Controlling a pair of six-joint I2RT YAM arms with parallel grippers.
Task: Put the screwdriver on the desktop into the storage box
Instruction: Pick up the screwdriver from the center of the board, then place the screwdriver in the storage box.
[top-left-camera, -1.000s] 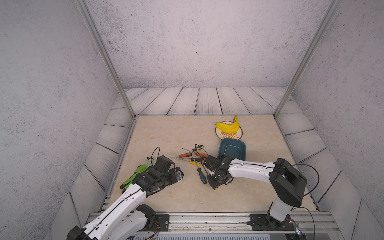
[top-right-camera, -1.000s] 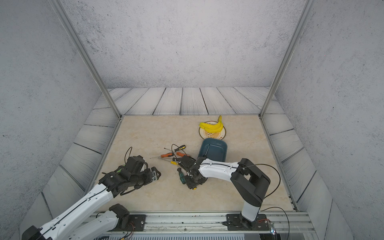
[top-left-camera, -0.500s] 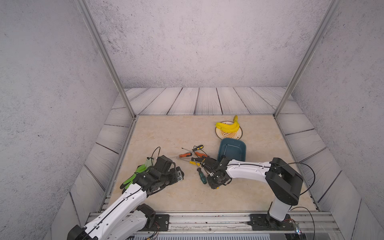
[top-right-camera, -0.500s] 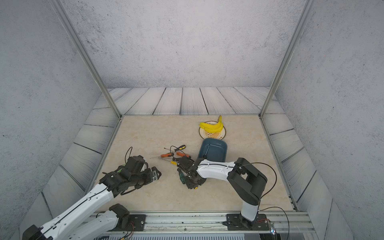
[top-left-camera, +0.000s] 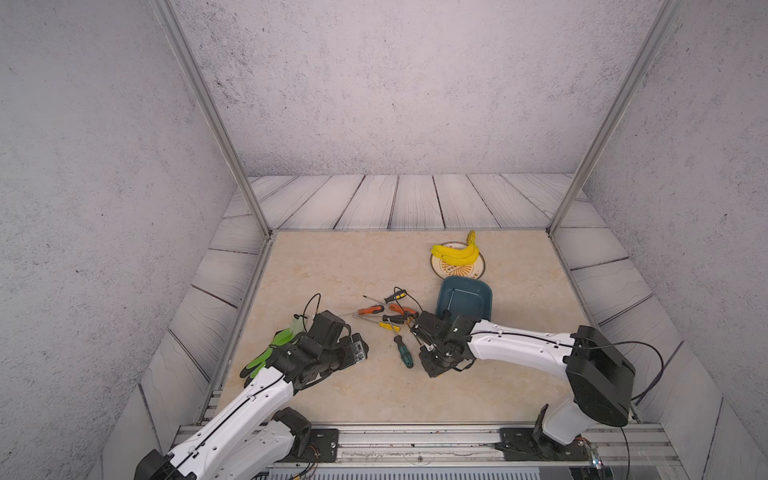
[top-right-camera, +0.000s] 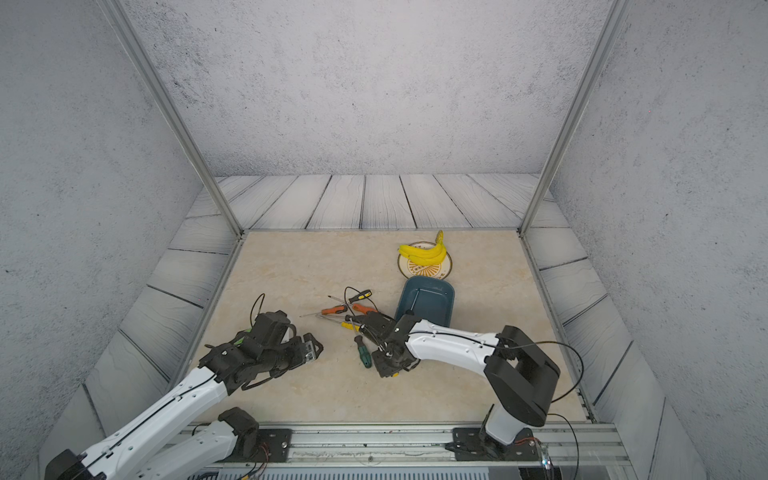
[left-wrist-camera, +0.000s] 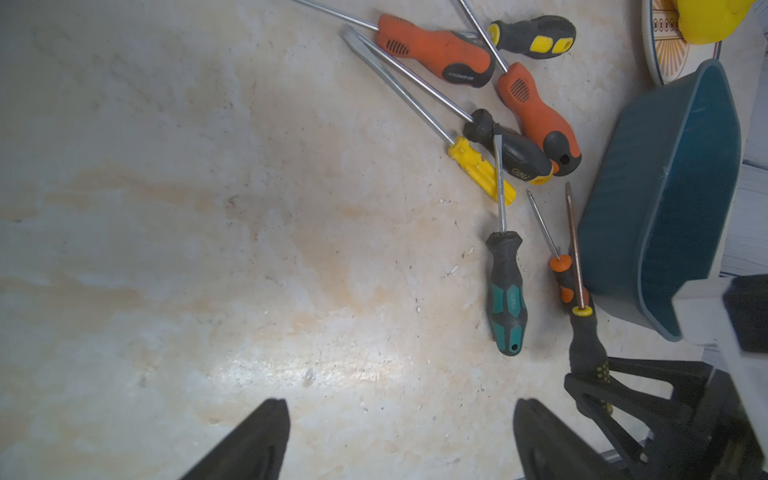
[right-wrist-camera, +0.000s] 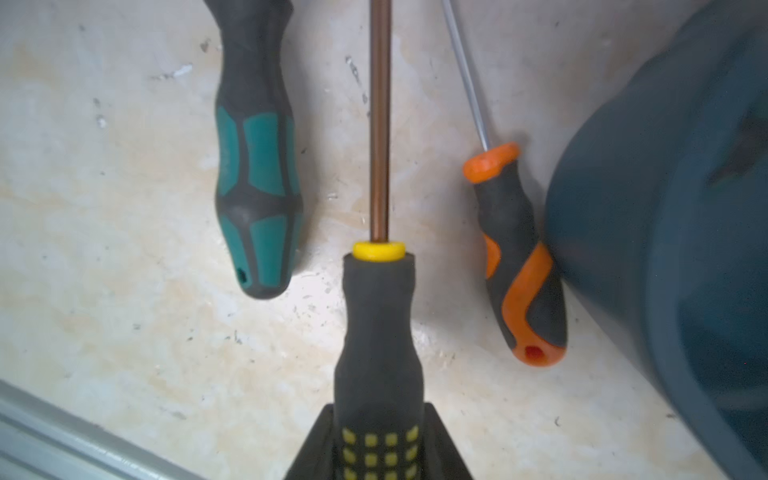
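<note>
Closing right gripper (right-wrist-camera: 378, 415) on screwdriver (right-wrist-camera: 376, 316).

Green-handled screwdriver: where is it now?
In both top views the green-handled screwdriver lies on the desktop, just left of the right claw, at the near edge of the screwdriver pile.
</note>
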